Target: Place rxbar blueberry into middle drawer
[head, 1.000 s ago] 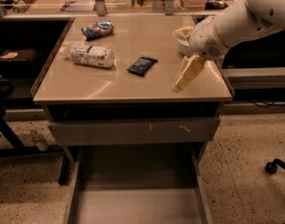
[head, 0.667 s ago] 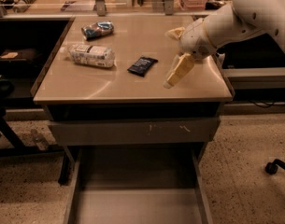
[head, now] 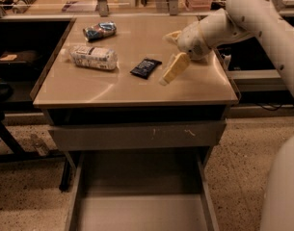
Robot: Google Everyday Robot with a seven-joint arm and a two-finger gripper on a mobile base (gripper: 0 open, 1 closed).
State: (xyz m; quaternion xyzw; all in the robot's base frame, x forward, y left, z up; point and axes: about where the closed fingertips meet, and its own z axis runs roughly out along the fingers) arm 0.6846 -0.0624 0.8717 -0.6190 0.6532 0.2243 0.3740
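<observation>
Your pale two-finger pincer (head: 164,57) hangs over the right part of the tan flat-topped bench (head: 137,89), its fingers spread and pinching nothing. The small black-wrapped rxbar blueberry (head: 145,67) lies flat on the bench just left of the pincer, apart from it. Nearer you, below the bench top, the wide grey metal middle drawer (head: 141,211) stands pulled out. At far left lie a blue-and-silver drink can (head: 99,30) and a clear plastic bottle with a printed label (head: 91,57).

A blue-and-silver drink can (head: 99,31) lies behind a clear plastic bottle with a printed label (head: 92,57) on the left of the tan tabletop (head: 137,90).
</observation>
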